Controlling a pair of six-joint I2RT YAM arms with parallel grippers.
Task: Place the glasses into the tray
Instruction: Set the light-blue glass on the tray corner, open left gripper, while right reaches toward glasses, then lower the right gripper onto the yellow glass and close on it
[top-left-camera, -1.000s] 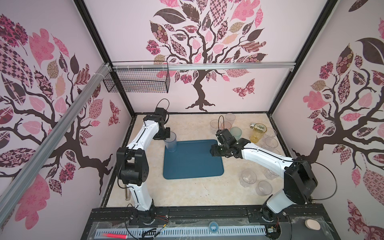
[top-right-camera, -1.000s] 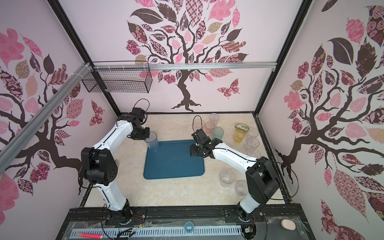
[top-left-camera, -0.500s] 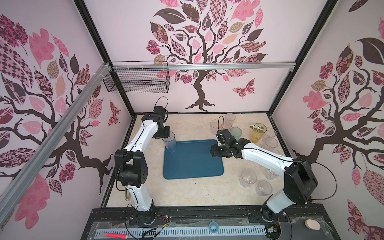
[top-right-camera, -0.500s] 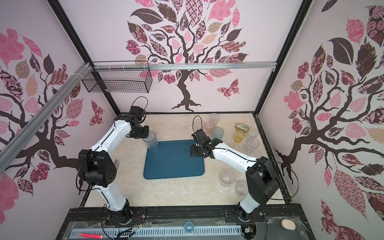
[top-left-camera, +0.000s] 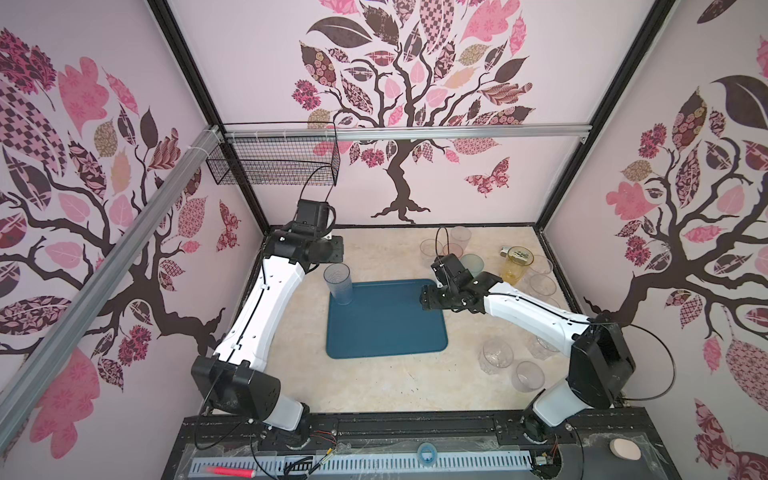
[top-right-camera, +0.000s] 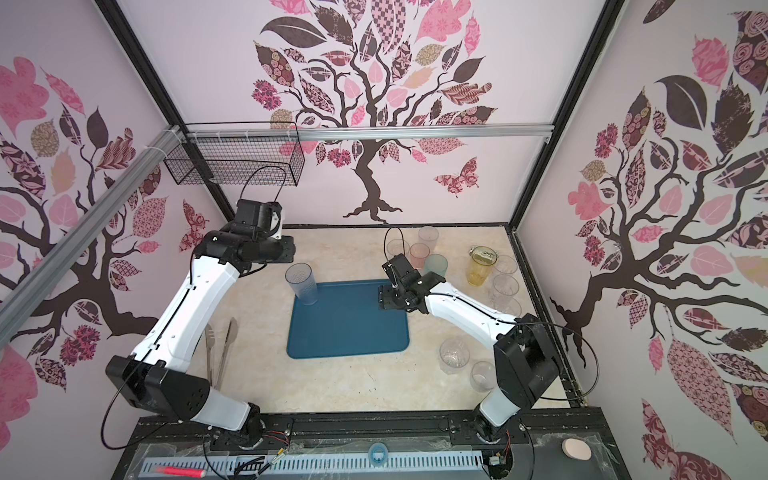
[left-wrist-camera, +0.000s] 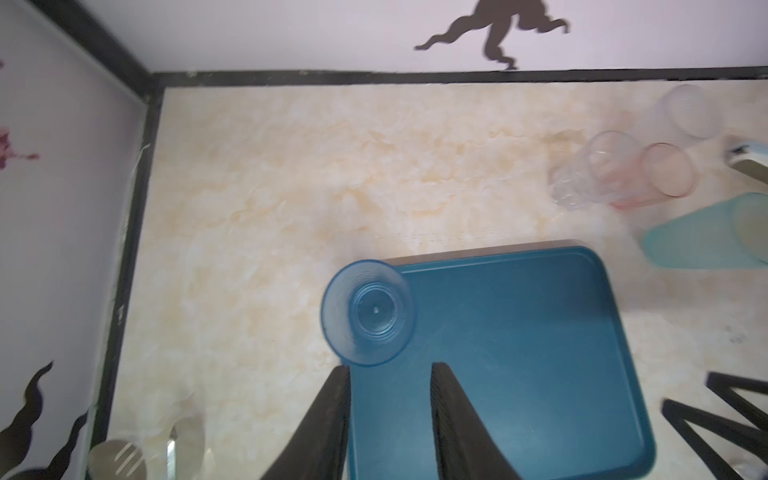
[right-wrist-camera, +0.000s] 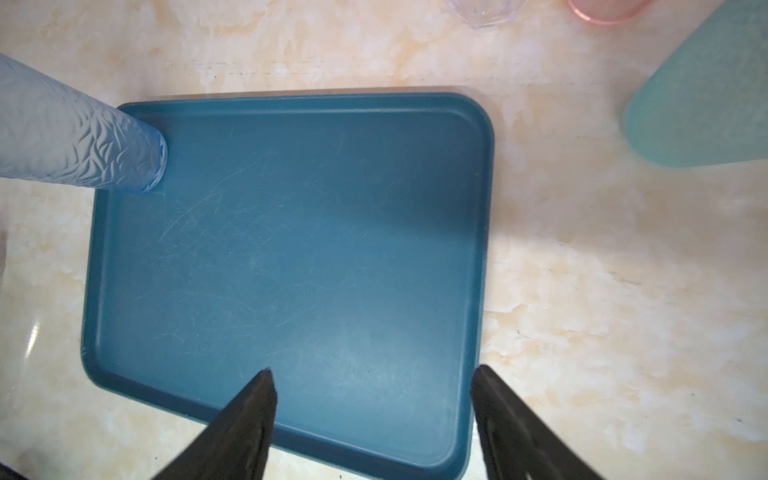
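The dark teal tray (top-left-camera: 386, 320) lies mid-table, also shown in a top view (top-right-camera: 349, 324). One blue-grey glass (top-left-camera: 338, 284) stands upright in the tray's far left corner, alone. In the left wrist view my left gripper (left-wrist-camera: 388, 368) hovers well above this glass (left-wrist-camera: 368, 311), open, with nothing between its fingers. My right gripper (right-wrist-camera: 372, 370) is open wide above the tray's right edge (right-wrist-camera: 482, 249), holding nothing. Pink (top-left-camera: 453, 249), teal (top-left-camera: 472, 264) and yellow (top-left-camera: 515, 268) glasses stand at the back right, and clear glasses (top-left-camera: 496, 353) at the front right.
A black wire basket (top-left-camera: 274, 166) hangs on the back left wall. Metal tongs (top-right-camera: 220, 349) lie on the table by the left arm. A small silver object (top-left-camera: 513, 252) sits at the yellow glass's rim. More clear glasses (top-left-camera: 542, 286) line the right wall.
My left gripper has opened, let go of the blue-grey glass in the tray's corner and drawn back a little. My right gripper's jaws have spread wider.
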